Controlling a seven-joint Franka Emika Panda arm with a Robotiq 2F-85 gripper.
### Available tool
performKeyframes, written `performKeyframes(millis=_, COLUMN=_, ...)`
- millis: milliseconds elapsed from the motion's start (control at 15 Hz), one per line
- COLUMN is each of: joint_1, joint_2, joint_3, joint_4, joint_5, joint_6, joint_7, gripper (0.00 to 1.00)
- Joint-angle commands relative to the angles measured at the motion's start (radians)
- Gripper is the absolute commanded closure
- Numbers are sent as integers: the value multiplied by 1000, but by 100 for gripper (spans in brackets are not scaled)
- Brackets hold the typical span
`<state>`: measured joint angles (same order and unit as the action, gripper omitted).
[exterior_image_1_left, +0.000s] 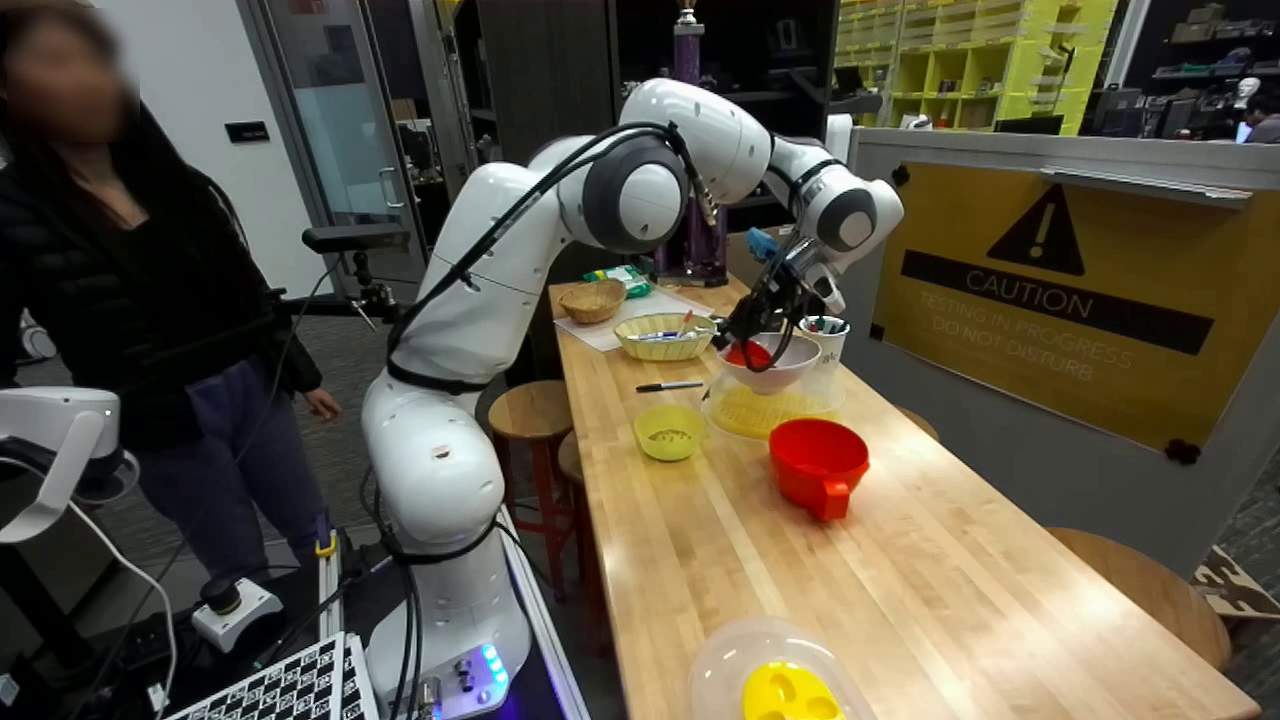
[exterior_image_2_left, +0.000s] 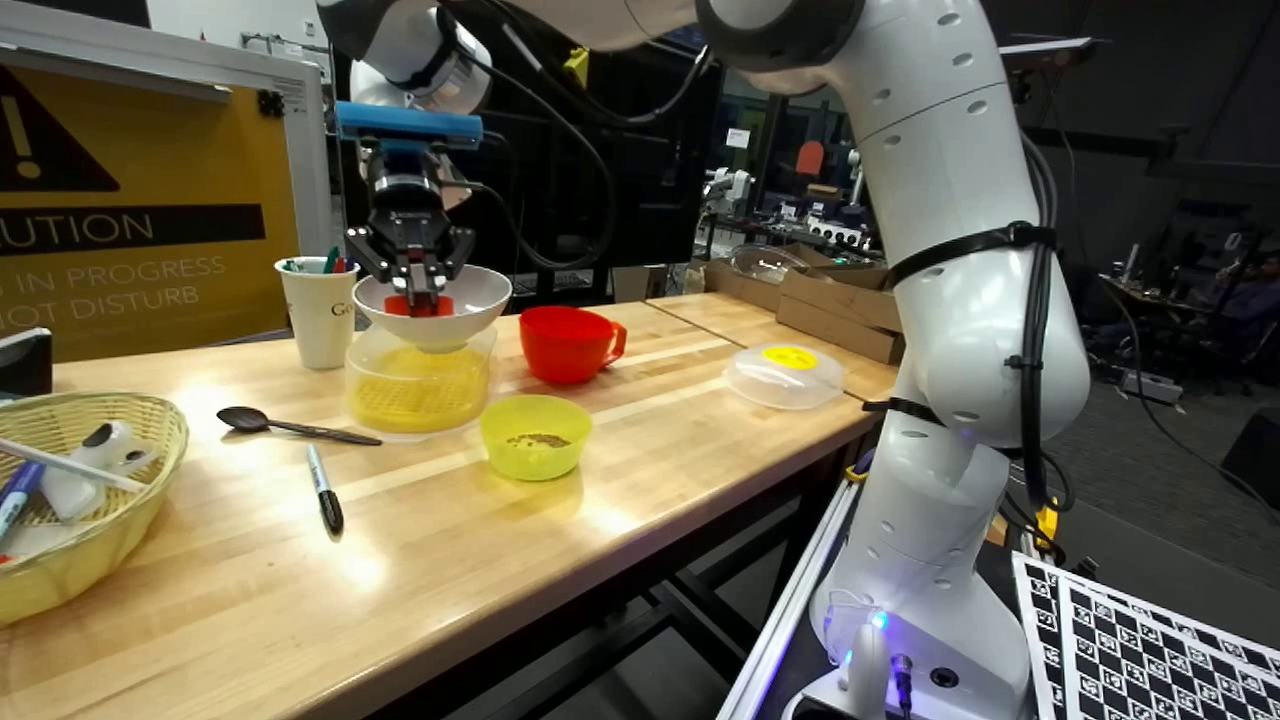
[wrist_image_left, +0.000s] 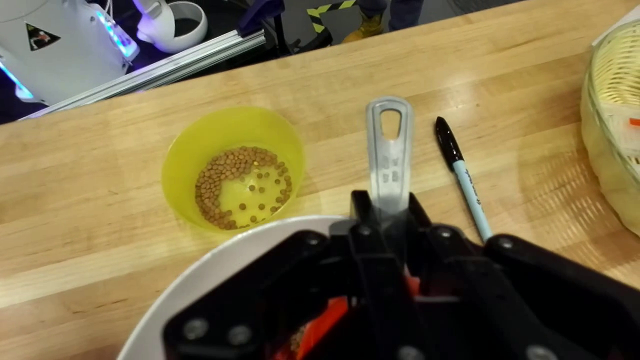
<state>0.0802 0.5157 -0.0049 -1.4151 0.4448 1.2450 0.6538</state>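
My jaws are clamped on the scoop (wrist_image_left: 390, 170) by its grey handle, its red end inside the white bowl (exterior_image_2_left: 450, 335). I'd move slowly, scoop level and clear of the bowl's rim, so nothing spills or gets knocked.

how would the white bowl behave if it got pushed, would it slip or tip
The white bowl would probably slide or tip fairly easily, since it sits up on the clear container instead of directly on the table. It looks fairly stiff, as its rim holds an even curve. Its smooth, rounded wall may also prove slippery.
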Motion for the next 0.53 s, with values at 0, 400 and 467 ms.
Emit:
performKeyframes(millis=0, joint_1=-2, joint_2=11, joint_3=-3, joint_4=19, joint_5=46, joint_6=7, joint_7=62, gripper=93)
performKeyframes(millis=400, joint_1=-11, joint_2=8, joint_3=-1, joint_4=10, joint_5=120, joint_6=42, joint_7=173, gripper=95)
performKeyframes(millis=467, joint_1=-16, joint_2=1, joint_3=0, joint_4=1, joint_5=140, joint_6=54, joint_7=186, gripper=94)
